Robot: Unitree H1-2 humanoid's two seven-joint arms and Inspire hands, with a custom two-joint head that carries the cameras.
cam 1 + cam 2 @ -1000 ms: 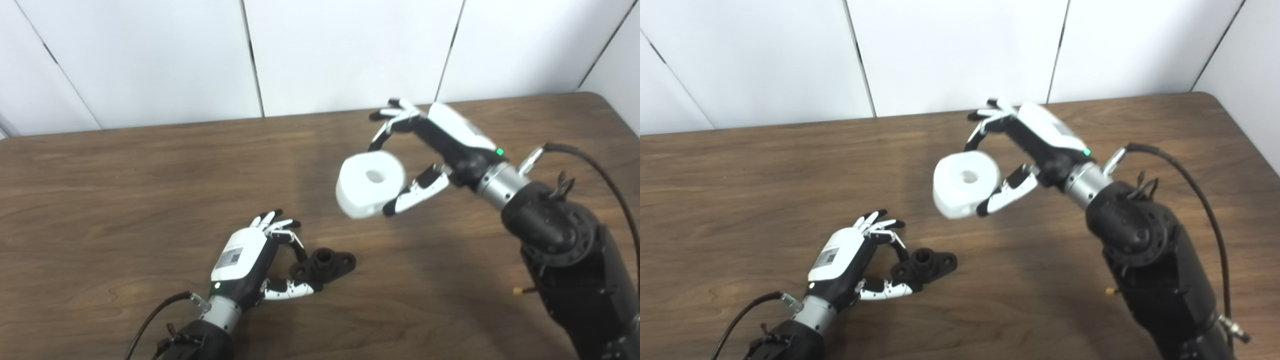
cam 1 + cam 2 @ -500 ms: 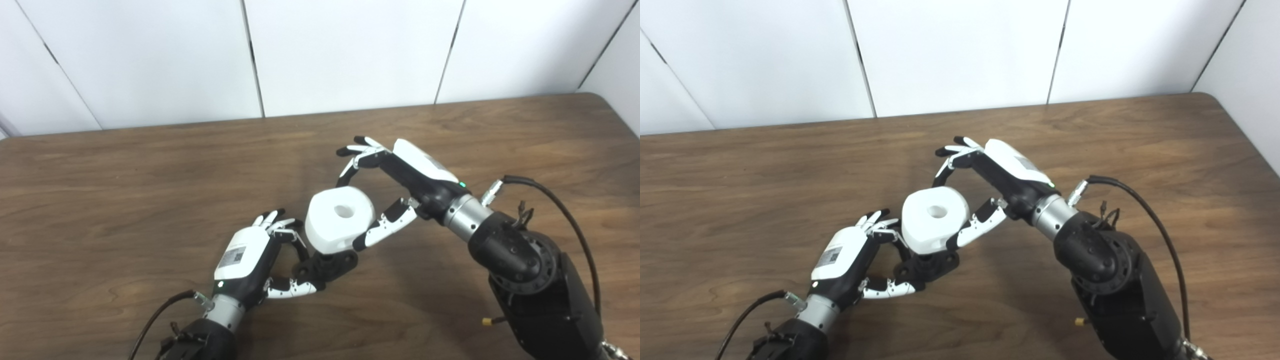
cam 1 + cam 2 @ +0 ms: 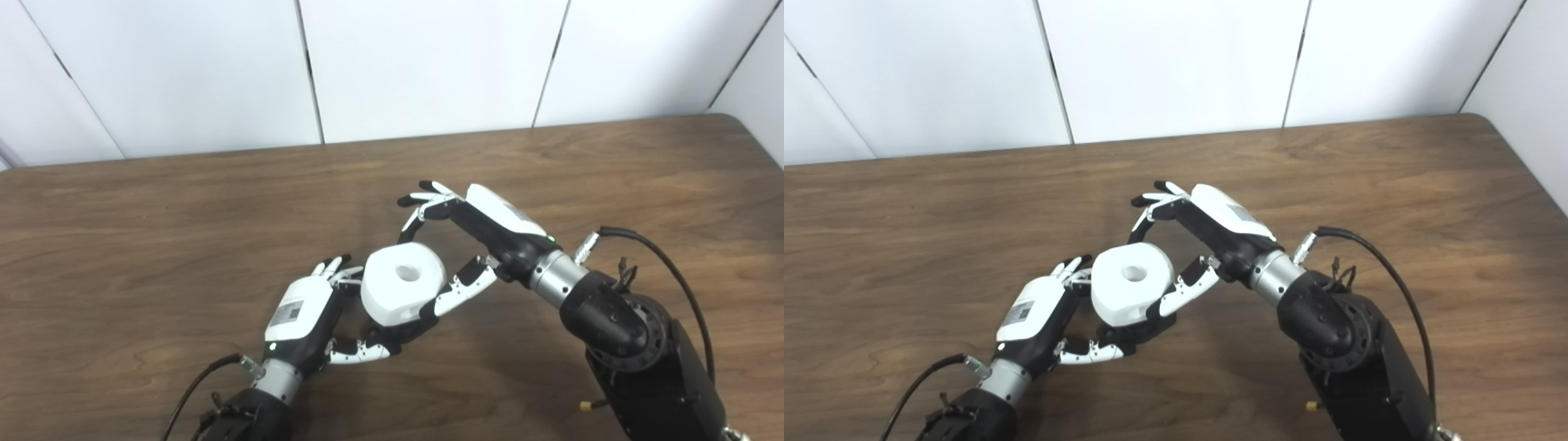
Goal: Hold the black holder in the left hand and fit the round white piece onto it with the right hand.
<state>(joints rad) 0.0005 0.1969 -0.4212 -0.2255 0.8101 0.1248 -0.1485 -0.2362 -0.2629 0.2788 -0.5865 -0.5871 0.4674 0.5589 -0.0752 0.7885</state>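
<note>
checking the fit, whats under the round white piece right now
The black holder sits directly under the round white piece, pinched by the left hand; only its base edge shows. Its post is covered, so seating cannot be told. The right hand grips the piece.

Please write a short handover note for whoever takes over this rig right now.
Left robot hand: shut on the black holder, which sits low at the table.
Right robot hand: shut on the round white piece, directly over the holder and hiding its post.
Done: both parts gripped and lined up.
Left: confirm the piece is fully seated, then release.
</note>
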